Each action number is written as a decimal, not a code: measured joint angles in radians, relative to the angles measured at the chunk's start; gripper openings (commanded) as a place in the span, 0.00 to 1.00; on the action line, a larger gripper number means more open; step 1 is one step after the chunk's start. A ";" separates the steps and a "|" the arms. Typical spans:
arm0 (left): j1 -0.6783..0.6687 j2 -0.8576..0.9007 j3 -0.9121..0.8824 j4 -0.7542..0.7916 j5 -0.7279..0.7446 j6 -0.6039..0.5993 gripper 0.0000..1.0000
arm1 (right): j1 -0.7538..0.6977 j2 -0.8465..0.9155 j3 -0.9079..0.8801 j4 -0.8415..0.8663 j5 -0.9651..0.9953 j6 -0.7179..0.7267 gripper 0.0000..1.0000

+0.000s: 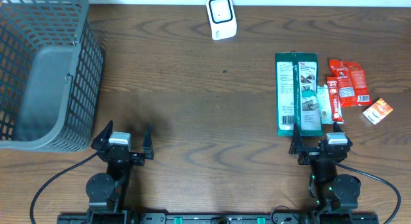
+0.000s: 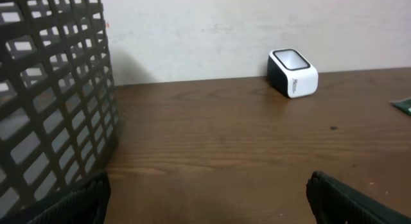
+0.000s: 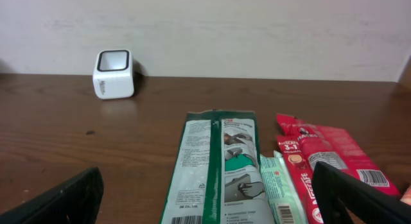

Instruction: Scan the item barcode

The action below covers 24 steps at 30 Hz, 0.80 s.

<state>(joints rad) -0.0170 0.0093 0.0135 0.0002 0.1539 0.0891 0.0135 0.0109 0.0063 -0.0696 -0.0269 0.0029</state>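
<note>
Several items lie at the right of the table. The largest is a green and white package (image 1: pixel 297 94) (image 3: pixel 215 166), with a barcode (image 3: pixel 189 219) at its near end. Beside it are a pale green sachet (image 3: pixel 282 189), red sachets (image 1: pixel 347 86) (image 3: pixel 321 153) and a small orange packet (image 1: pixel 377 111). A white barcode scanner (image 1: pixel 221 17) (image 2: pixel 293 72) (image 3: pixel 114 74) stands at the far edge. My right gripper (image 1: pixel 318 137) (image 3: pixel 205 195) is open just short of the green package's near end. My left gripper (image 1: pixel 125 135) (image 2: pixel 207 198) is open over bare wood, holding nothing.
A grey mesh basket (image 1: pixel 45 76) (image 2: pixel 51 102) fills the far left corner, close to the left gripper. A pale wall runs behind the table's far edge. Brown wood lies between the scanner and both grippers.
</note>
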 measured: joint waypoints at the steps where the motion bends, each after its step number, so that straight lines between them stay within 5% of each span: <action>1: 0.000 0.000 0.000 0.003 -0.003 -0.008 0.98 | 0.000 0.000 0.000 0.000 0.000 0.000 0.99; 9: 0.000 0.000 -0.006 0.115 -0.003 -0.034 0.98 | 0.000 0.000 0.000 0.000 0.000 0.000 0.99; 24: 0.000 0.000 -0.003 -0.008 -0.017 -0.038 0.98 | 0.000 0.000 0.000 0.000 0.000 0.000 0.99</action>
<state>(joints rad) -0.0170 0.0093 0.0101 -0.0074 0.1371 0.0513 0.0135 0.0109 0.0063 -0.0696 -0.0269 0.0029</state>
